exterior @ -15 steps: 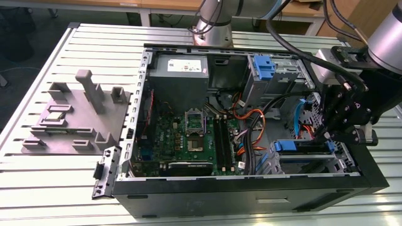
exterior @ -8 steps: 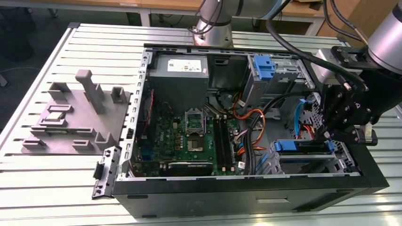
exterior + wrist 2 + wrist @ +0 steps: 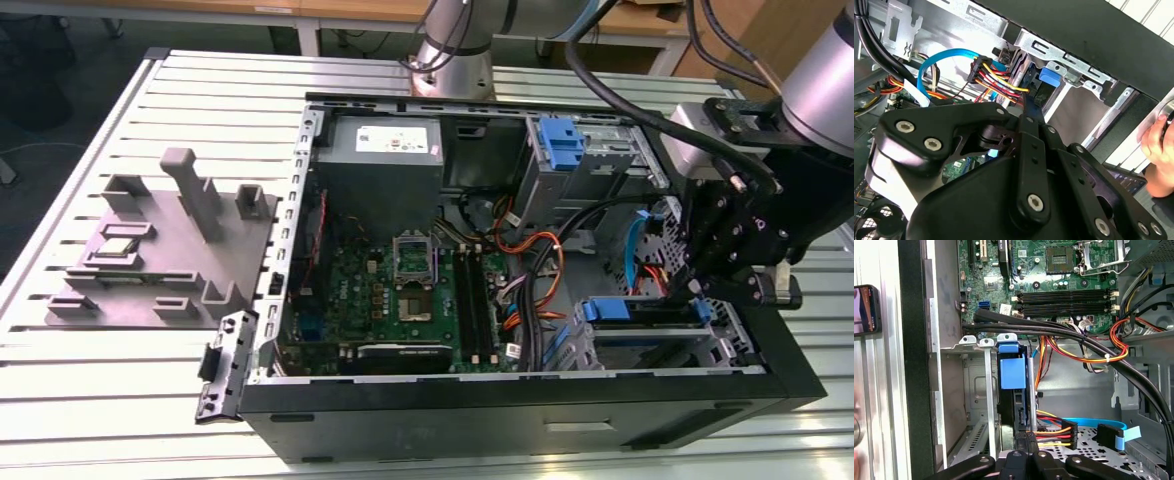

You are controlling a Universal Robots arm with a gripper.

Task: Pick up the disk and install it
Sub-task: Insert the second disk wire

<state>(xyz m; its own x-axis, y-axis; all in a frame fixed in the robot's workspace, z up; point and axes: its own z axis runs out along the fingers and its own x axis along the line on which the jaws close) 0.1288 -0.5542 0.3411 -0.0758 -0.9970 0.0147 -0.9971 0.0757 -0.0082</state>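
Exterior view, from its left: grey fixture block [image 3: 167, 250] on the slatted worktop [image 3: 80, 400], well apart from the arm. Beside it, open computer case [image 3: 521, 400] lying on its side. Inside: grey power-supply box [image 3: 380, 150] at the far end, green motherboard [image 3: 400, 290] in the middle, orange and red cables [image 3: 534, 270] toward the exterior view's right. Bare blue bracket [image 3: 561, 140] in the far drive cage.

Near corner of the case, exterior view's right: drive bay [image 3: 654, 330] with a blue tab on top. The pincer [image 3: 727, 250] hangs just over this bay, black linkage pointing down into the case.

First wrist view: the disk [image 3: 1015, 390] stands on edge inside the bay, blue carrier handle [image 3: 1013, 371] facing the camera, metal bay rails [image 3: 988, 390] just beside it. Pincer [image 3: 1026, 440] tips meet at the disk's lower edge; they are shut. Power connector with red-yellow-black wires [image 3: 1056, 435] just beside the tips.

Second wrist view: black pincer linkage [image 3: 1019, 165] in the foreground, blue SATA cable [image 3: 944, 60] behind it, a person's hand [image 3: 1156, 145] near the case edge.
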